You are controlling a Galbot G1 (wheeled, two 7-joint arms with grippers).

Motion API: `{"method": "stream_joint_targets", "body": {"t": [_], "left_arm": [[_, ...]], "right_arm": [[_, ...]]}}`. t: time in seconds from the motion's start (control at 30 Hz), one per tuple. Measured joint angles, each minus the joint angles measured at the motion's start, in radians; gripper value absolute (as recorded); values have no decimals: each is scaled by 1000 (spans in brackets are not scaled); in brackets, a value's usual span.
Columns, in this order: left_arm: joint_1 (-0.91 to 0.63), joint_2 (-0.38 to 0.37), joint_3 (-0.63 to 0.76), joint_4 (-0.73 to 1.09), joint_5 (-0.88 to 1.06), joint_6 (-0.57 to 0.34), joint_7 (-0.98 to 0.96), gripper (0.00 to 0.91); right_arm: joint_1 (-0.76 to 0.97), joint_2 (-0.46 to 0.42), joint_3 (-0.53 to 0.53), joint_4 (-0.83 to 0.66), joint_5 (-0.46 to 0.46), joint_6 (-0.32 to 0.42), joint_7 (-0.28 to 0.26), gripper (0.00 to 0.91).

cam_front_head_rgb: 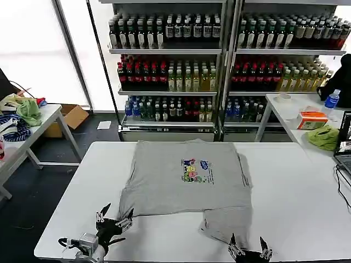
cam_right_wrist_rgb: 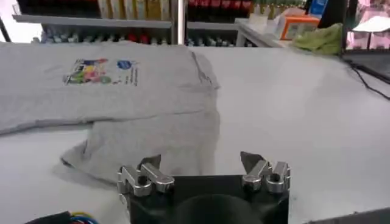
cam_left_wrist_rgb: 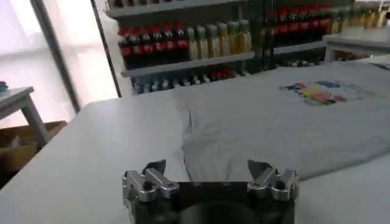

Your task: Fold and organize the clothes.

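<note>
A light grey T-shirt (cam_front_head_rgb: 184, 183) with a small colourful cartoon chest print (cam_front_head_rgb: 197, 170) lies on the white table (cam_front_head_rgb: 290, 186), its sleeves folded in and a flap of its lower right part hanging toward the front edge. My left gripper (cam_front_head_rgb: 117, 214) is open at the shirt's front left corner, which lies between its fingers. My right gripper (cam_front_head_rgb: 248, 244) is open at the table's front edge, right by the lower right flap. The left wrist view shows the shirt (cam_left_wrist_rgb: 280, 122) ahead of the open left gripper (cam_left_wrist_rgb: 207, 167); the right wrist view shows the flap (cam_right_wrist_rgb: 152, 143) before the open right gripper (cam_right_wrist_rgb: 201, 161).
Shelves of bottles (cam_front_head_rgb: 219, 60) stand behind the table. A side table at left holds green and blue-white cloths (cam_front_head_rgb: 24, 112); another at right carries a green cloth (cam_front_head_rgb: 323, 137), an orange box (cam_front_head_rgb: 311, 119) and a laptop edge (cam_front_head_rgb: 344, 153). A cardboard box (cam_front_head_rgb: 68, 118) sits on the floor.
</note>
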Motion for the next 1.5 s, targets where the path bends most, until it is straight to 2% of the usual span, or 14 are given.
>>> {"method": "stream_joint_targets", "body": {"t": [0.3,0.37,0.4,0.43,0.47,0.5,0.53,1.5], "left_arm": [[-4,17,9,28,-35,5,9,897],[-4,21,10,35,-39,7,10,715],[-3,23,10,38,-40,7,10,453],[-3,24,11,41,-43,7,11,50],[-4,26,11,45,-45,7,11,20],[-4,26,11,48,-47,6,11,10],[-5,27,11,51,-48,6,11,10],[33,11,23,40,2,13,3,0]], "right_arm": [[18,18,-1,-31,-2,4,3,907],[20,22,-2,-38,-3,6,2,907],[22,23,-2,-42,-3,8,2,796],[23,23,-2,-46,-3,10,1,464],[23,23,-2,-50,-4,12,-1,222],[23,22,-1,-55,-5,16,-3,20],[23,21,1,-59,-7,18,-4,0],[32,13,-4,-101,-9,100,-57,0]]}}
